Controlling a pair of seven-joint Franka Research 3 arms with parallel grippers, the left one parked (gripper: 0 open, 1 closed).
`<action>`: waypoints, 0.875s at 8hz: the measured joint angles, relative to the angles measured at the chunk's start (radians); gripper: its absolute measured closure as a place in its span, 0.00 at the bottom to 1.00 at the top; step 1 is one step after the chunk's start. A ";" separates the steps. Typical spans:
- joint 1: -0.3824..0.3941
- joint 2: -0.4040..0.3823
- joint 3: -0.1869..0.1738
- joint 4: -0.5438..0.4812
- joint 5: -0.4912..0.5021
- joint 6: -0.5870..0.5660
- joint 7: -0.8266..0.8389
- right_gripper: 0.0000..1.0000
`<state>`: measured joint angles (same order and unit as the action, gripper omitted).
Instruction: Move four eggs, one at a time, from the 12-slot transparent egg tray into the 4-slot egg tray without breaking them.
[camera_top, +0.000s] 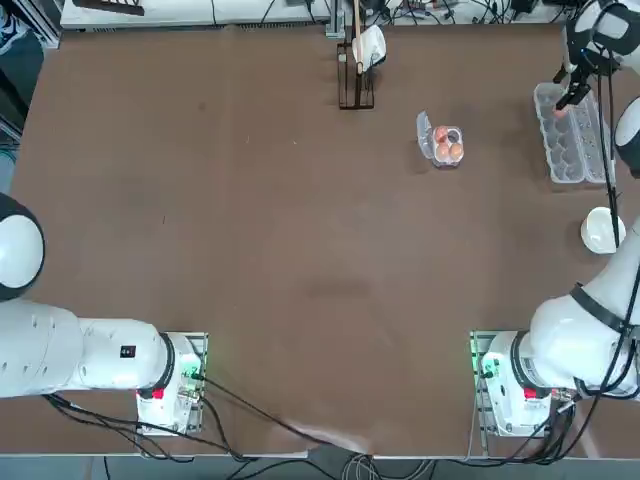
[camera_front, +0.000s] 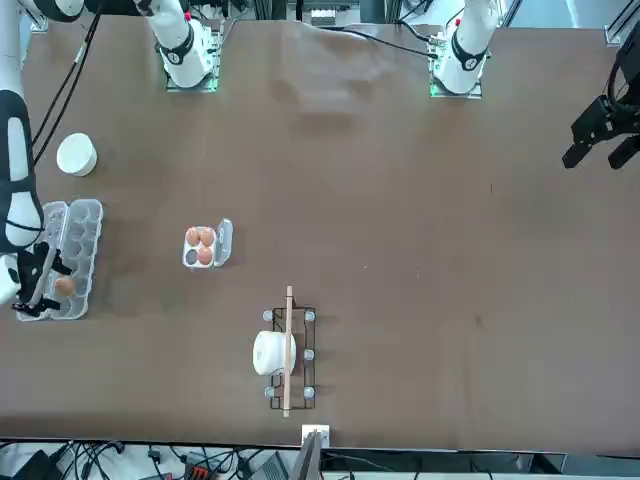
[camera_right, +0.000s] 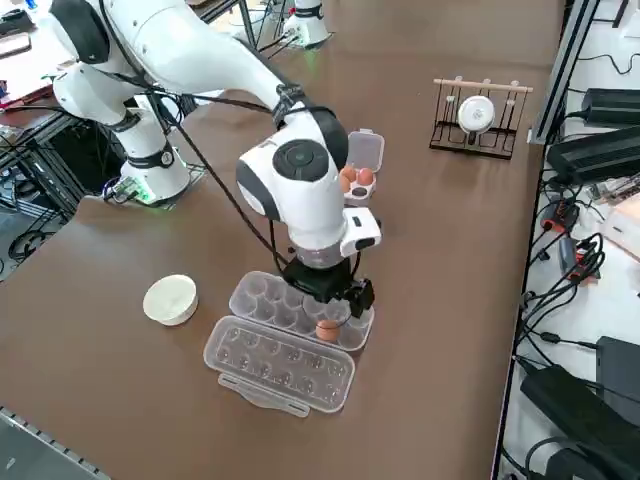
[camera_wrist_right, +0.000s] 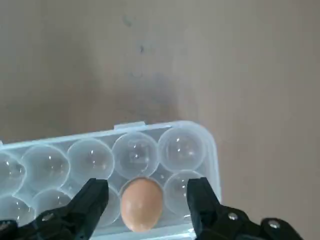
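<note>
Now right end effector (camera_wrist_right: 145, 197) open astride tray's last egg (camera_wrist_right: 141, 204).

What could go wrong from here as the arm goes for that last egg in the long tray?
The right gripper stands open around the last egg in the 12-slot transparent egg tray. Closing too hard could crack it, and a fingertip might catch a cup wall and drag the light tray. Later, the 4-slot egg tray shows three eggs and one free cup, so a misaimed drop could strike a neighbour.
</note>
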<state>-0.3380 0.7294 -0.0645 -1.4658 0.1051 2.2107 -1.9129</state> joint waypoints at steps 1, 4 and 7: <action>-0.011 0.008 0.000 0.001 0.000 0.000 -0.023 0.04; -0.032 0.025 0.000 0.002 0.000 -0.004 -0.068 0.04; -0.033 0.043 0.003 0.011 0.000 -0.004 -0.077 0.07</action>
<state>-0.3709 0.7728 -0.0614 -1.4546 0.1054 2.2071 -1.9894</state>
